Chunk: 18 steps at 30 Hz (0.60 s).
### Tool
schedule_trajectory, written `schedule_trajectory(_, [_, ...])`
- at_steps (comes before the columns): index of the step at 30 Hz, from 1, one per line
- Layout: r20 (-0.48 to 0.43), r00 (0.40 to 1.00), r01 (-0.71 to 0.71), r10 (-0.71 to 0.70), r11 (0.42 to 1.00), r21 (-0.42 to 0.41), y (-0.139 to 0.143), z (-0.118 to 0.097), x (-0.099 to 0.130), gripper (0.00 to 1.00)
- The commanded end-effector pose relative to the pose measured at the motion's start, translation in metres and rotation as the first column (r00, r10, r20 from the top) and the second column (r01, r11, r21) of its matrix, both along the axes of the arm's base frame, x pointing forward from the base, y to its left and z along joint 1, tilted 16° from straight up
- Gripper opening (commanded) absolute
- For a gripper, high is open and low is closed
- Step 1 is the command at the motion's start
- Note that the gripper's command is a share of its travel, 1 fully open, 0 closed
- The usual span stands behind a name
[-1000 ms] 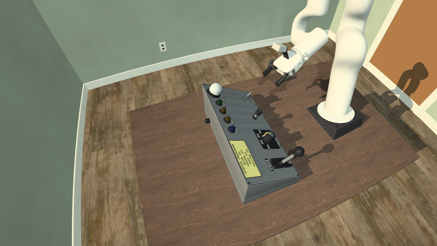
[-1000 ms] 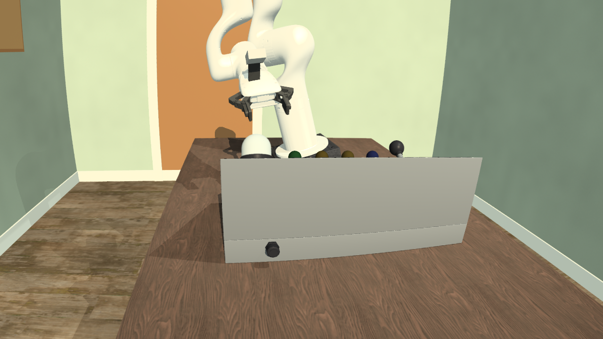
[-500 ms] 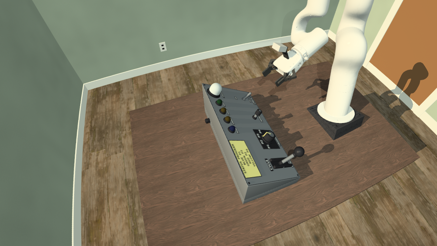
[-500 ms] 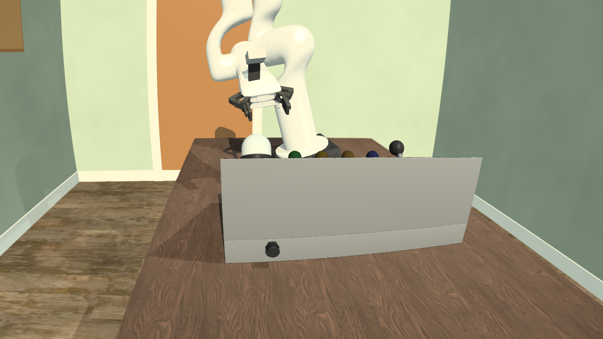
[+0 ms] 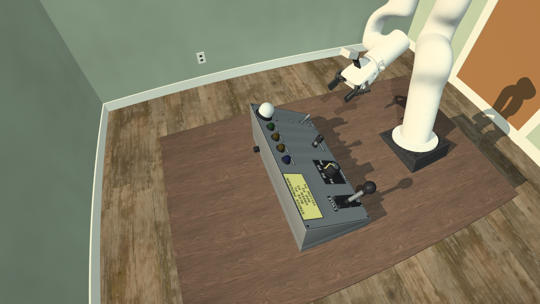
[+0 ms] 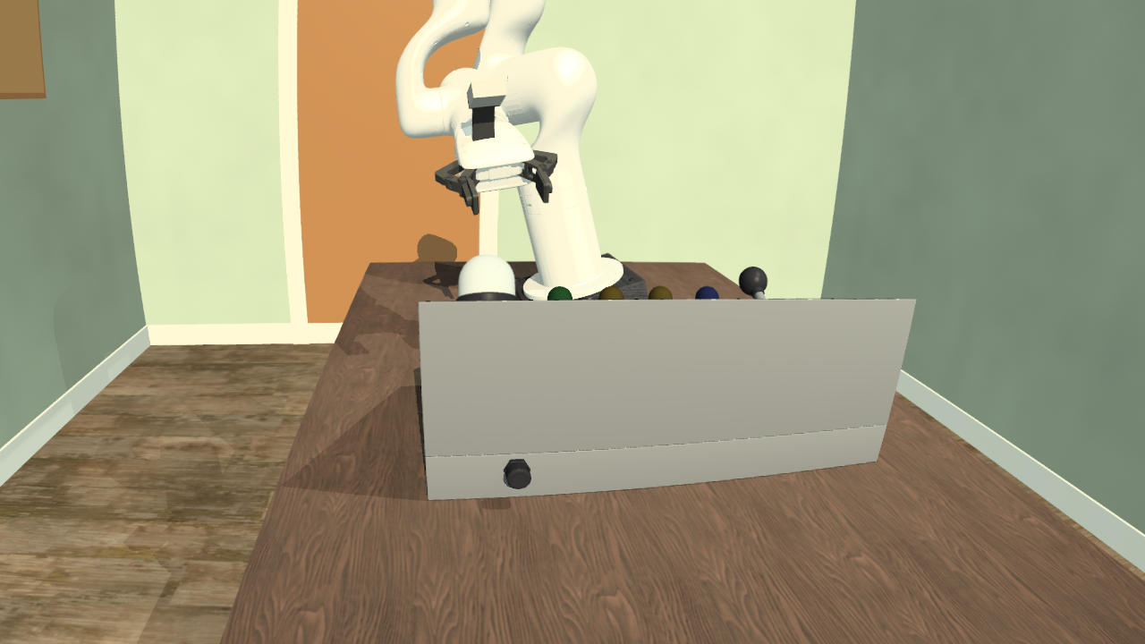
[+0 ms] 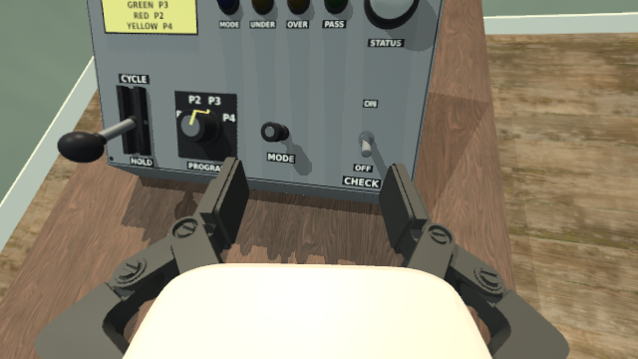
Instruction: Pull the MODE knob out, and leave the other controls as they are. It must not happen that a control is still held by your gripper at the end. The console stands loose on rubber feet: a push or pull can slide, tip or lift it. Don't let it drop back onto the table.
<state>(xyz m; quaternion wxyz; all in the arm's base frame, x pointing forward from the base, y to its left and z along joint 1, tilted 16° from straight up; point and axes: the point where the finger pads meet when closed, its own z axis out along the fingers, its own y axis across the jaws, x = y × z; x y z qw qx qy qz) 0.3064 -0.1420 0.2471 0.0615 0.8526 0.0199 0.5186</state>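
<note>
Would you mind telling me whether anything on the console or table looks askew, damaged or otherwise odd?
Nothing stands out. The console sits flat on the table, at an angle to its edges. The MODE knob looks intact, and the gripper hangs short of the panel, jaws open and empty.

A plain room — green walls (image 5: 151, 33), wood-plank floor (image 5: 128, 188), wall outlet (image 5: 201, 57).
</note>
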Motion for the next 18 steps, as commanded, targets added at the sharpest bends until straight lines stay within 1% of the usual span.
schedule_trajectory(1, [-0.002, 1.000, -0.002, 0.002, 1.000, 0.002, 0.002, 0.006, -0.003, 1.00])
schedule_trajectory(11, [-0.002, 1.000, -0.002, 0.002, 1.000, 0.002, 0.012, 0.035, -0.019, 1.00])
schedule_trajectory(16, [-0.003, 1.000, -0.001, 0.001, 1.000, 0.001, 0.015, 0.045, -0.024, 1.00])
schedule_trajectory(18, [-0.003, 1.000, -0.001, 0.001, 1.000, 0.001, 0.015, 0.045, -0.024, 1.00])
